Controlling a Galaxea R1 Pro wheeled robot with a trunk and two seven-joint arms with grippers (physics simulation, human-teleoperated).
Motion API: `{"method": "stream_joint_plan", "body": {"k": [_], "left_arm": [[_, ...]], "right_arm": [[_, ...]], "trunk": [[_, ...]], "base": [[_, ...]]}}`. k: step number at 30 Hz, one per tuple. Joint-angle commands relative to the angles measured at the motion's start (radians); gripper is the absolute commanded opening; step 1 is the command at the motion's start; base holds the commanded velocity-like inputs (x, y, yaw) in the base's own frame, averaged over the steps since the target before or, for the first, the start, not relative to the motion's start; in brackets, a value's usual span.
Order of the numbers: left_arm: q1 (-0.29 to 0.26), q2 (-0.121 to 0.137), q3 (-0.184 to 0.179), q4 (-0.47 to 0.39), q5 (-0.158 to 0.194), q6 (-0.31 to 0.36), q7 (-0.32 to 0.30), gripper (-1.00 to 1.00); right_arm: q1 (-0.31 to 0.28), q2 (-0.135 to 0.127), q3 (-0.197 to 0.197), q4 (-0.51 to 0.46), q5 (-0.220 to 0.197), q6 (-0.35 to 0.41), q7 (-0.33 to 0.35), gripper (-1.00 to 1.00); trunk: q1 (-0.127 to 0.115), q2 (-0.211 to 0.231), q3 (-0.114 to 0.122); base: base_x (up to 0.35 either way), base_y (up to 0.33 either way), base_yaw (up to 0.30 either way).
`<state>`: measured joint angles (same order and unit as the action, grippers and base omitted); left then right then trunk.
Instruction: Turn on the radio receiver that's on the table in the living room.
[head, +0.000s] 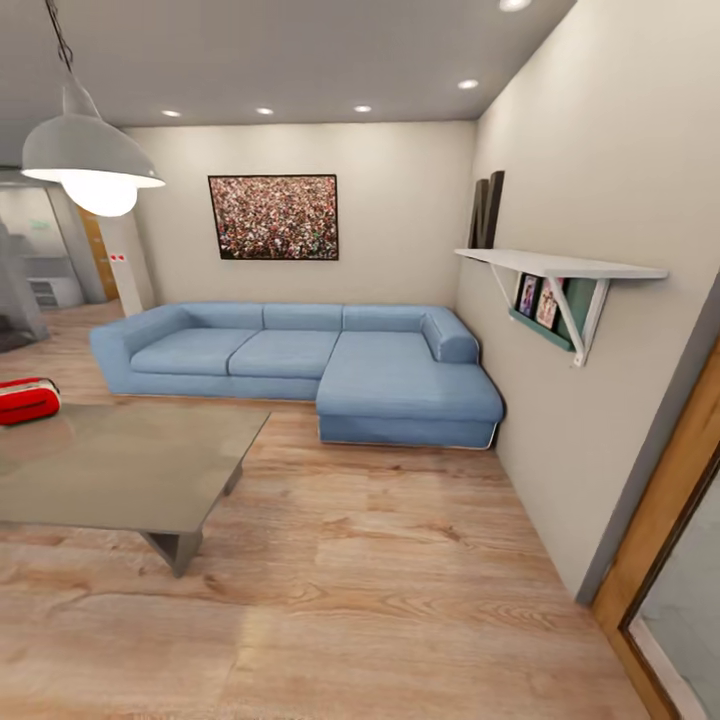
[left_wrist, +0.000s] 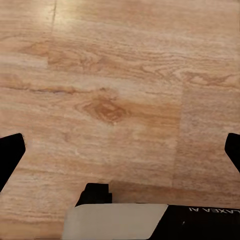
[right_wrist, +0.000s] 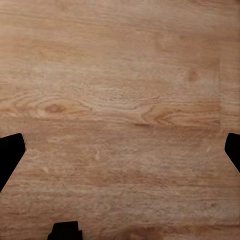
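Note:
The red radio receiver (head: 26, 399) with white trim lies on the far left part of the low grey-brown table (head: 130, 470), cut by the head view's left edge. Its dial is not visible. The living room has a blue L-shaped sofa (head: 330, 365) and a dark-framed crowd picture (head: 273, 217) on the beige back wall. My left gripper (left_wrist: 120, 150) hangs open over bare wood floor, its dark fingertips (left_wrist: 11, 152) wide apart. My right gripper (right_wrist: 120, 150) is likewise open above the floor, fingertips (right_wrist: 10, 152) far apart, nothing between them.
A white wall shelf (head: 560, 268) with framed photos juts from the right wall. A wooden door frame (head: 665, 520) stands at the near right. A white pendant lamp (head: 90, 160) hangs at upper left. Wood floor (head: 400, 560) stretches between table, sofa and wall.

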<state>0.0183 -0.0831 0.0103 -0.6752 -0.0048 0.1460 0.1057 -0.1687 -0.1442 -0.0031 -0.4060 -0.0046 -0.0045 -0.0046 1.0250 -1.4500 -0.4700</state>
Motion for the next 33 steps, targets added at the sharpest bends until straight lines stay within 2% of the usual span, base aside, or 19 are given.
{"method": "stream_joint_plan", "body": {"k": [1, 11, 33], "left_arm": [[0.0, 0.0, 0.0, 0.0, 0.0, 0.0, 0.0, 1.0], [0.0, 0.0, 0.0, 0.027, 0.0, -0.034, 0.001, 1.0], [0.0, 0.0, 0.001, 0.027, 0.001, -0.042, 0.002, 1.0]], "right_arm": [[0.0, 0.0, 0.0, 0.001, 0.0, 0.0, 0.0, 1.0], [0.0, 0.0, 0.001, 0.003, 0.001, -0.001, 0.0, 1.0], [0.0, 0.0, 0.0, 0.004, 0.001, -0.001, 0.0, 1.0]], "trunk": [[0.0, 0.0, 0.0], [0.0, 0.0, 0.0], [0.0, 0.0, 0.0]], "base": [[0.0, 0.0, 0.296], [0.0, 0.0, 0.299], [0.0, 0.0, 0.299]]}}
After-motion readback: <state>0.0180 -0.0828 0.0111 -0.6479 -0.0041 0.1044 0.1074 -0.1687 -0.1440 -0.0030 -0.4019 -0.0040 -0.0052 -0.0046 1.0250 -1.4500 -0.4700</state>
